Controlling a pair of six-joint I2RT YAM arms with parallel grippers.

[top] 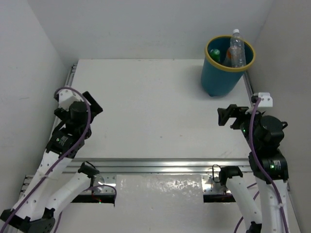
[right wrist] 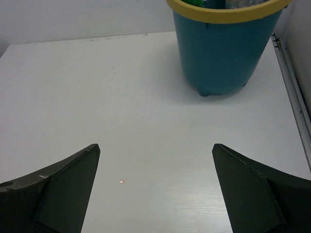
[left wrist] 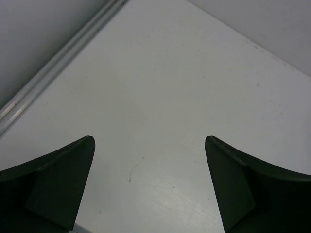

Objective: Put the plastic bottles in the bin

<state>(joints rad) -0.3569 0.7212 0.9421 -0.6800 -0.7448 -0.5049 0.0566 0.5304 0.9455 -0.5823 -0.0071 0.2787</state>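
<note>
The teal bin point(top: 221, 77) with a yellow rim point(top: 210, 59) stands at the table's far right corner. Plastic bottles are inside it: a clear one point(top: 236, 48) stands upright and pokes above the rim, with a green one point(top: 215, 53) and an orange one point(top: 227, 58) lower down. No bottle lies on the table. My left gripper point(top: 94, 105) hovers open at the left side, far from the bin, over bare table point(left wrist: 149, 141). My right gripper point(top: 222, 115) is open just in front of the bin point(right wrist: 218, 53), with nothing between its fingers point(right wrist: 155, 146).
White walls close in the table on the left, back and right. An aluminium rail point(top: 160, 165) crosses the near edge, another point(left wrist: 48, 73) runs along the left side, and a third point(right wrist: 291, 82) runs along the right, beside the bin.
</note>
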